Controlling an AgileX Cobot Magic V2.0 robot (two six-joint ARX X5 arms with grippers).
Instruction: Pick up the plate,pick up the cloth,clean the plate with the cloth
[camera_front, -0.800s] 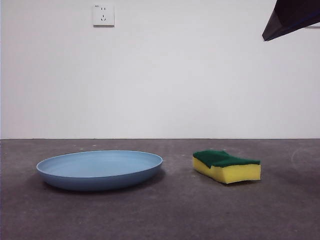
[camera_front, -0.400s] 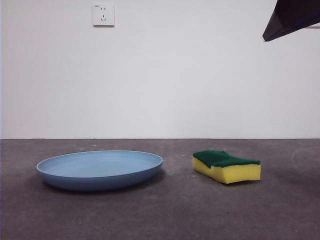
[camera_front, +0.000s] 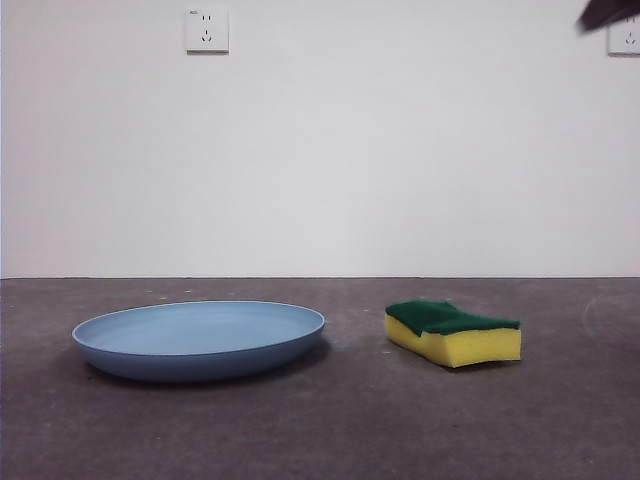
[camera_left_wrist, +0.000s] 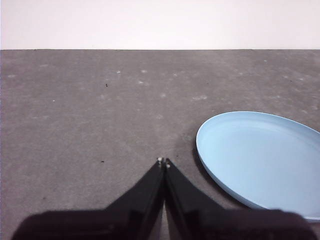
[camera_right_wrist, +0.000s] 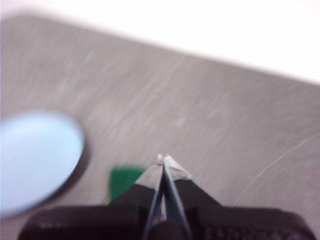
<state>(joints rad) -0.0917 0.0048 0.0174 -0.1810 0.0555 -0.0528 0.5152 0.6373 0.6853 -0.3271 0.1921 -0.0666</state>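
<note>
While the plate (camera_front: 198, 338) and sponge (camera_front: 453, 332) lie apart on the table (camera_front: 340, 420), the left gripper (camera_left_wrist: 163, 162) is closed and empty near the plate; the right gripper (camera_right_wrist: 163, 159), blurred, is closed too.

- The wide, round, shallow plastic plate (camera_front: 198, 340) is plain pale blue, a shade darker on its outer wall
- The small rectangular foam sponge (camera_front: 455, 333) is bright yellow with a dark green scouring layer on top
- The table surface (camera_front: 330, 420) is dark grey with faint lighter speckles
- The wall behind is white, with a white wall socket (camera_front: 207, 30)
- The left gripper (camera_left_wrist: 163, 161) is black
- The right gripper (camera_right_wrist: 163, 159) is black too
</note>
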